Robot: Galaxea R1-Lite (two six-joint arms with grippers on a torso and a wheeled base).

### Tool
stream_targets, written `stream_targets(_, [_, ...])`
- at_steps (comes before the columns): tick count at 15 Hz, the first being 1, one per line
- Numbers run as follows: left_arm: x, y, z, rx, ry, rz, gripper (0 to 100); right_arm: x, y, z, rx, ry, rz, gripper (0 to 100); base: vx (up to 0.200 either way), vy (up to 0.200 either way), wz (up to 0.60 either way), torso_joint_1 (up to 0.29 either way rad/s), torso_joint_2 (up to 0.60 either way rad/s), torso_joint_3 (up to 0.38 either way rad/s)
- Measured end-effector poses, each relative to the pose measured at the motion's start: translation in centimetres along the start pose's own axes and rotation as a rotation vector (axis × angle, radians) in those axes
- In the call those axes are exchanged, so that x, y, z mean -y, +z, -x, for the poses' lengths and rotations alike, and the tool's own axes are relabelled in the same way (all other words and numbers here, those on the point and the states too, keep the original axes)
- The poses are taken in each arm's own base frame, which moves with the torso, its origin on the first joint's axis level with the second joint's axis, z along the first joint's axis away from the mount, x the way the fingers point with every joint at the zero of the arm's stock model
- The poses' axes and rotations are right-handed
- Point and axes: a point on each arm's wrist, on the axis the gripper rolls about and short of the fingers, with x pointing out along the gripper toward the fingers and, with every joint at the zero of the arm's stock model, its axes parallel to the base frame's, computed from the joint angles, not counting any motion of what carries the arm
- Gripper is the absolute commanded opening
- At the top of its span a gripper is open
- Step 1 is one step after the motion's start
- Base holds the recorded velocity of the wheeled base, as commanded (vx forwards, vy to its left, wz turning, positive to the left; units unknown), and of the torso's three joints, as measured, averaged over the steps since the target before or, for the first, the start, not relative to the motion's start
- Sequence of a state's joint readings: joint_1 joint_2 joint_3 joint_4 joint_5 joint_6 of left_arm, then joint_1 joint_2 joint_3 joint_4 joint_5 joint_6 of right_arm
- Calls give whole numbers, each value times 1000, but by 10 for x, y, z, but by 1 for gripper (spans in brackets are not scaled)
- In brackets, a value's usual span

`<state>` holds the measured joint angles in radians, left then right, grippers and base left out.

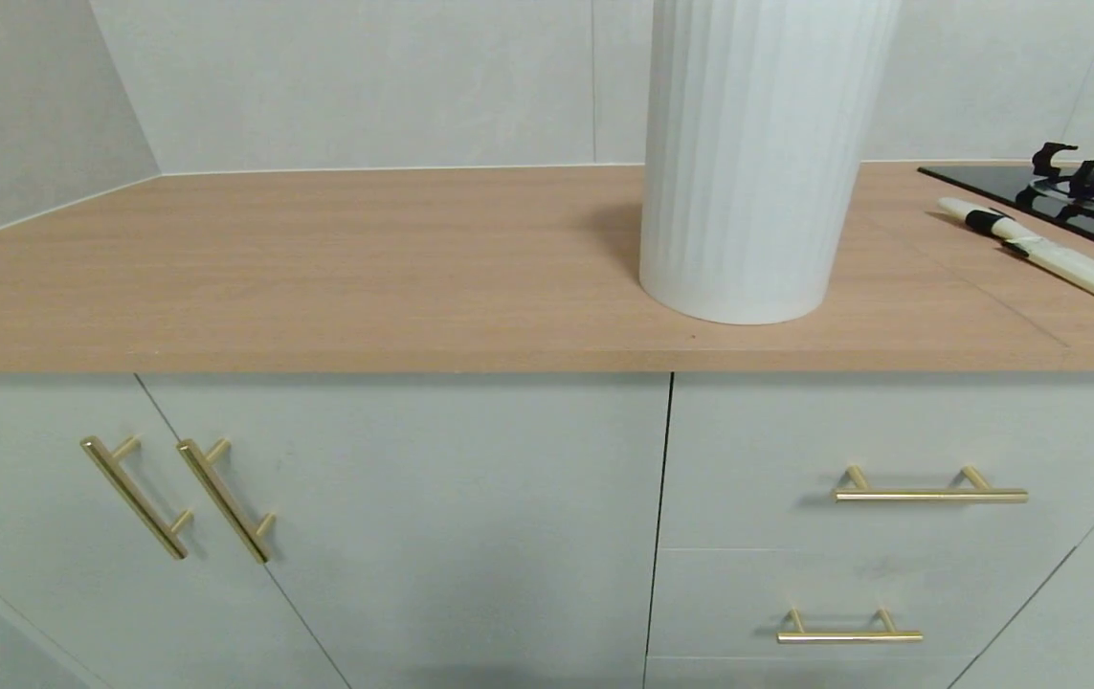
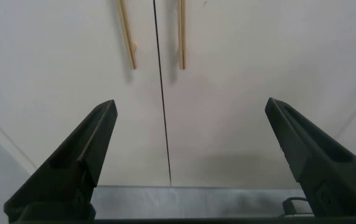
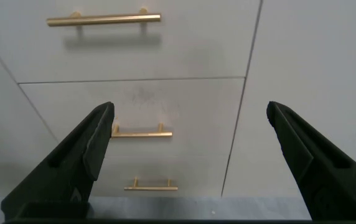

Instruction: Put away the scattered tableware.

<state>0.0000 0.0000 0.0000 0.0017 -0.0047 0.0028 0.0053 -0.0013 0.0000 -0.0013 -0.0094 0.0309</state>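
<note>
A tall white ribbed container point(image 1: 755, 153) stands on the wooden countertop point(image 1: 317, 268), right of centre near the front edge. A cream-handled knife with a black band point(image 1: 1049, 256) lies at the counter's right end beside the black hob point(image 1: 1073, 206). My left gripper point(image 2: 190, 115) is open, low in front of the white cabinet doors with two gold handles point(image 2: 128, 34). My right gripper point(image 3: 190, 115) is open too, facing the drawer fronts with gold bar handles point(image 3: 103, 20). Nothing sits between either pair of fingers.
Below the counter are two cabinet doors with slanted gold handles point(image 1: 178, 498) on the left and drawers with gold bars point(image 1: 929, 493) on the right. Tiled walls close the back and left. The counter's left half is bare wood.
</note>
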Motion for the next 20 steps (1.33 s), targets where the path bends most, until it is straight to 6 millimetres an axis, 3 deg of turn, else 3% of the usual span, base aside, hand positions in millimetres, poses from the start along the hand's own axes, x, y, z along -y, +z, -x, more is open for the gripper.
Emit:
stream_targets(8, [0,0,0,0,0,-1,100,0,0,0,0,0,0,100,0,0,0,0,0,0])
stream_targets(13, [0,0,0,0,-1,0,100,0,0,0,0,-1,-1,100,0,-200,0,0,2,4])
stream_targets(20, [0,0,0,0,0,0,100,0,0,0,0,0,2,100,0,0,0,0,0,0])
